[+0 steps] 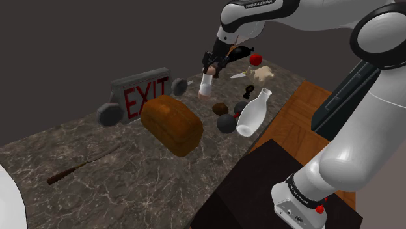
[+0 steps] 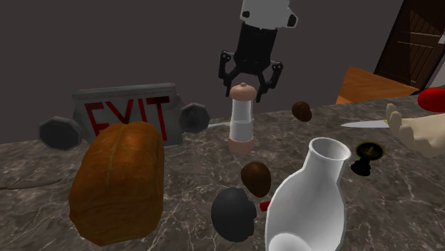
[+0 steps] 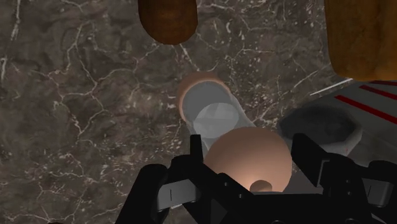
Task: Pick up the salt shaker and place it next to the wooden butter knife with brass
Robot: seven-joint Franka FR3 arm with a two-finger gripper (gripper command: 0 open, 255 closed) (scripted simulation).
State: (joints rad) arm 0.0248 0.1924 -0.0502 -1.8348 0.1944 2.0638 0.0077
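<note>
Hovering over the upright salt shaker (image 2: 241,121), gripper (image 2: 249,87) fingers spread either side of its cap, near the marble surface's (image 2: 399,189) wall-side edge, beside the exit sign (image 2: 128,110).

Veined marble counter (image 1: 130,188), glossy white vase (image 1: 252,112), translucent salt shaker (image 2: 241,121)

White arm (image 1: 364,130), dark joints (image 1: 372,31), black two-finger hand (image 2: 249,85), Franka Emika lettering (image 1: 257,4), red button (image 1: 319,209)
</note>
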